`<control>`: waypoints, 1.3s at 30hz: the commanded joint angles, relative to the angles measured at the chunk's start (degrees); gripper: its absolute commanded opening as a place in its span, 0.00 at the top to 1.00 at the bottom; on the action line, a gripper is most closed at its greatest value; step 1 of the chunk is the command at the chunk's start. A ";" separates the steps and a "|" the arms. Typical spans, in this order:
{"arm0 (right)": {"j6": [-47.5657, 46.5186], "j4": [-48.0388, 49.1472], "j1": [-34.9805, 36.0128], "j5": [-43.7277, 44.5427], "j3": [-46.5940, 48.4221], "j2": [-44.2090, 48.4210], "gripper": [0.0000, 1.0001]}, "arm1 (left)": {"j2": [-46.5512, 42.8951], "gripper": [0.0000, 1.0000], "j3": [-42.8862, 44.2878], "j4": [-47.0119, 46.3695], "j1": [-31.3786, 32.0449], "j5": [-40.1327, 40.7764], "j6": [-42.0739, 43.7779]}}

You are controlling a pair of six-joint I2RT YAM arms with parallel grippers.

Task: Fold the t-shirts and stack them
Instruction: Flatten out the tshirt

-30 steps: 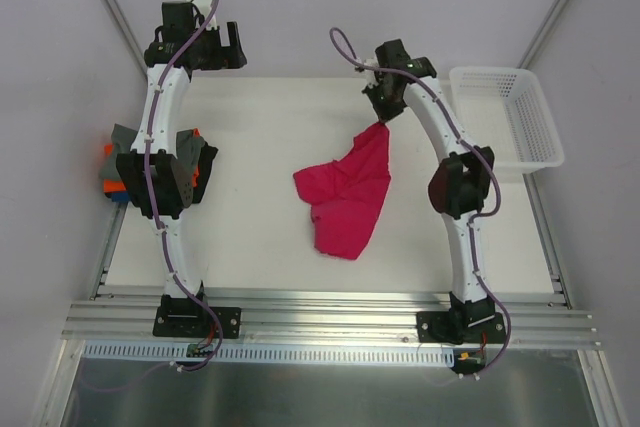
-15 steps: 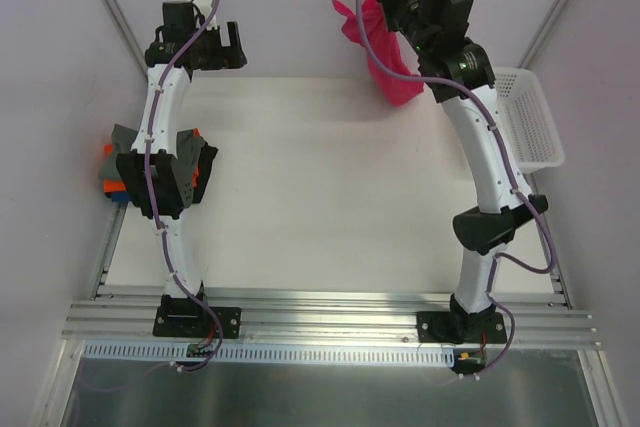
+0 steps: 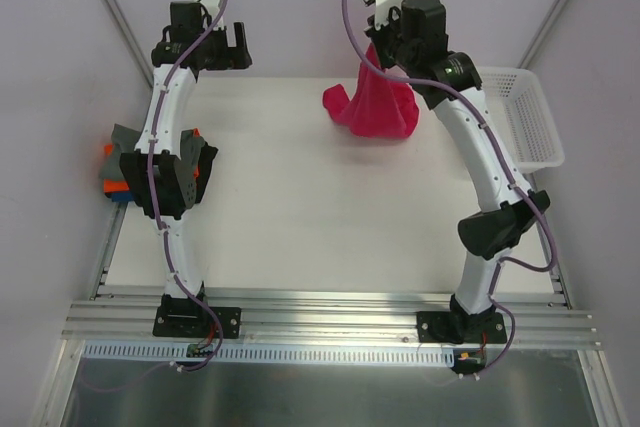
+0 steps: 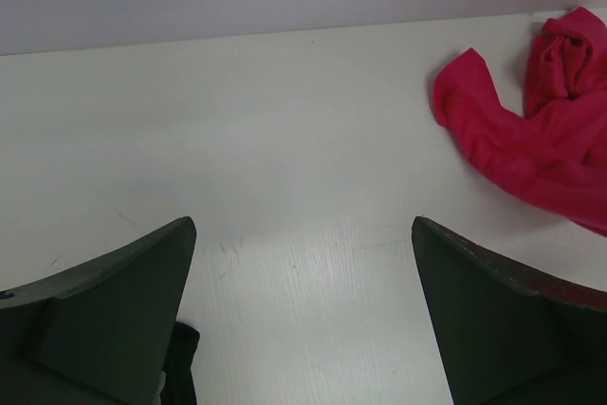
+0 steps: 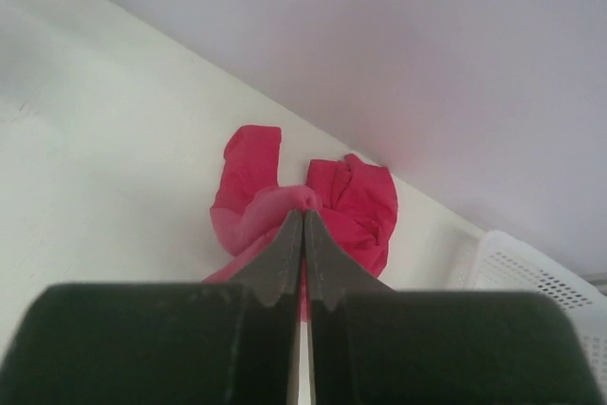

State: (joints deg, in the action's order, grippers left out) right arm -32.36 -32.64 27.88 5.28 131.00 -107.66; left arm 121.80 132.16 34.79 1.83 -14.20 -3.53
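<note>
Right gripper (image 5: 303, 220) raised near table's far edge, fingers pressed together, pinching fold of magenta t-shirt (image 3: 375, 107). Shirt hung bunched below fingertips, lower part and one sleeve resting on table (image 3: 300, 217). White lattice basket (image 3: 510, 112) lay off to its right. Left gripper (image 4: 303, 234) spread wide, nothing between fingers; magenta t-shirt ahead to its right, apart. Folded t-shirts (image 3: 112, 172) stacked behind it, beside arm's elbow.

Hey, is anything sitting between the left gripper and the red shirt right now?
Nothing visible. Only bare table lies between the open left gripper and the red shirt, which the right gripper pinches near the table's far edge.
</note>
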 commanded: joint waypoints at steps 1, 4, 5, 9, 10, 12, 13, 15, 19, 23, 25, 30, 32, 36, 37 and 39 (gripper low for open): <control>2.56 -0.04 0.51 -3.34 -2.37 5.61 1.00 | -3.50 0.01 0.73 -1.74 0.02 1.63 0.63; 2.04 -9.49 0.42 -9.39 -8.37 8.95 0.99 | -3.32 0.01 0.82 -1.83 0.02 1.28 0.45; 1.69 -12.76 0.42 -11.32 -9.18 8.96 0.99 | -3.15 0.01 0.82 -1.83 0.02 1.28 0.45; -3.84 -33.33 0.33 -19.24 -8.30 3.87 0.99 | -2.71 0.01 0.82 -1.83 0.02 1.36 0.37; -4.90 -36.32 0.07 -23.08 -9.52 3.68 0.99 | -2.36 0.01 0.91 -1.83 0.02 1.28 0.19; -5.26 -34.61 -0.11 -23.56 -15.93 5.25 0.74 | -2.01 0.01 1.26 -1.83 0.02 1.01 0.19; -5.69 -34.07 -0.28 -24.08 -17.43 5.35 0.53 | -1.74 0.01 1.78 -1.83 0.02 0.75 0.02; -5.70 -34.77 -0.63 -23.13 -15.97 2.82 0.29 | -1.39 0.01 2.31 -1.91 0.02 0.40 -0.16; -2.55 -33.02 -2.65 -19.98 -9.55 -3.76 0.21 | -1.21 0.01 2.67 -2.00 -0.07 0.31 -0.16; -1.05 -31.87 -3.71 -17.50 -2.42 -11.77 0.21 | -1.30 0.01 1.88 -1.91 -0.16 0.40 -0.25; -0.69 -30.99 -3.71 -16.27 -1.11 -15.19 0.21 | -1.56 0.01 1.61 -1.83 -0.16 0.31 -0.25; -0.51 -30.20 -3.62 -13.28 -1.19 -20.83 0.22 | -1.39 0.01 1.26 -1.91 -0.42 -0.13 -0.60; -0.86 -30.20 -3.88 -13.10 -1.01 -22.94 0.23 | -1.12 0.01 1.52 -1.91 -0.42 0.22 -0.51; -0.78 -29.15 -4.67 -13.01 0.31 -25.40 0.25 | -1.12 0.01 1.52 -1.91 -0.59 0.31 -0.51; -0.78 -29.06 -5.28 -12.84 0.57 -25.85 0.25 | -1.21 0.01 1.18 -1.91 -0.59 0.31 -0.43; -0.34 -28.88 -6.08 -12.49 1.10 -27.16 0.25 | -1.39 0.01 0.74 -1.91 -0.59 0.40 -0.34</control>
State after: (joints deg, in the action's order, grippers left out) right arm -33.61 -62.08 23.29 -8.60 128.35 -134.85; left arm 121.80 132.33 34.54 1.76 -13.13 -3.60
